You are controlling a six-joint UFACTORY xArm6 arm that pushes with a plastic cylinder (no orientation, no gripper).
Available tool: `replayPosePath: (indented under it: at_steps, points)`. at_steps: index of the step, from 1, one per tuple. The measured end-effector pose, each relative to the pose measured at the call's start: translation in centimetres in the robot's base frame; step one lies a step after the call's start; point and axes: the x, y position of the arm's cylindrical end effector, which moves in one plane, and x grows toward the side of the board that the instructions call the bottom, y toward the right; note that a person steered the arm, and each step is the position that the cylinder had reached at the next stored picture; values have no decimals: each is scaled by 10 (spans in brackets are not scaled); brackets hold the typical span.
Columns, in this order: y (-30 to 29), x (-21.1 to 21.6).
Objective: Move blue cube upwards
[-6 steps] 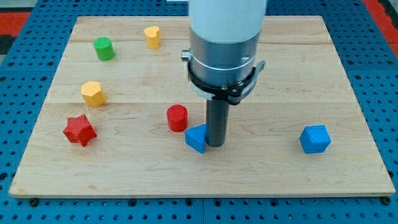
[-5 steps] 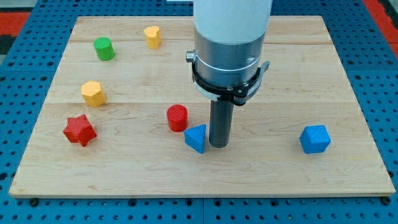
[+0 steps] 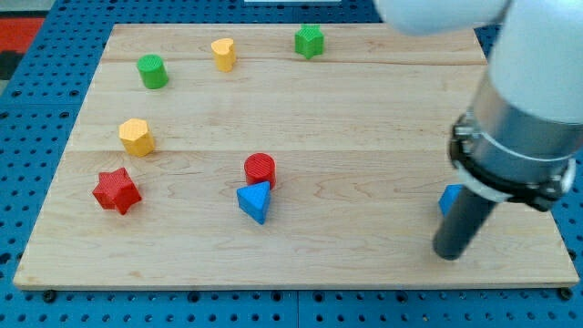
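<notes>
The blue cube (image 3: 448, 198) sits near the view's right edge of the wooden board (image 3: 364, 109); only its left part shows, the rest is hidden behind my rod. My tip (image 3: 447, 254) rests on the board just below the cube, toward the view's bottom. A blue triangular block (image 3: 255, 200) lies at centre-left, touching the red cylinder (image 3: 260, 170) above it.
A red star (image 3: 116, 190) and a yellow hexagonal block (image 3: 136, 137) sit at the view's left. A green cylinder (image 3: 151, 70), a yellow block (image 3: 223, 53) and a green block (image 3: 310, 41) lie along the view's top.
My tip has moved from beside the blue triangular block to the view's right, below the blue cube. The triangular block now lies further left, under the red cylinder. The green block at top is uncovered.
</notes>
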Motion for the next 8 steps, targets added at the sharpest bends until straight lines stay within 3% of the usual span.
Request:
replayPosePath:
  at_steps: [1,8]
  points:
    - [26,-11]
    - [27,-118]
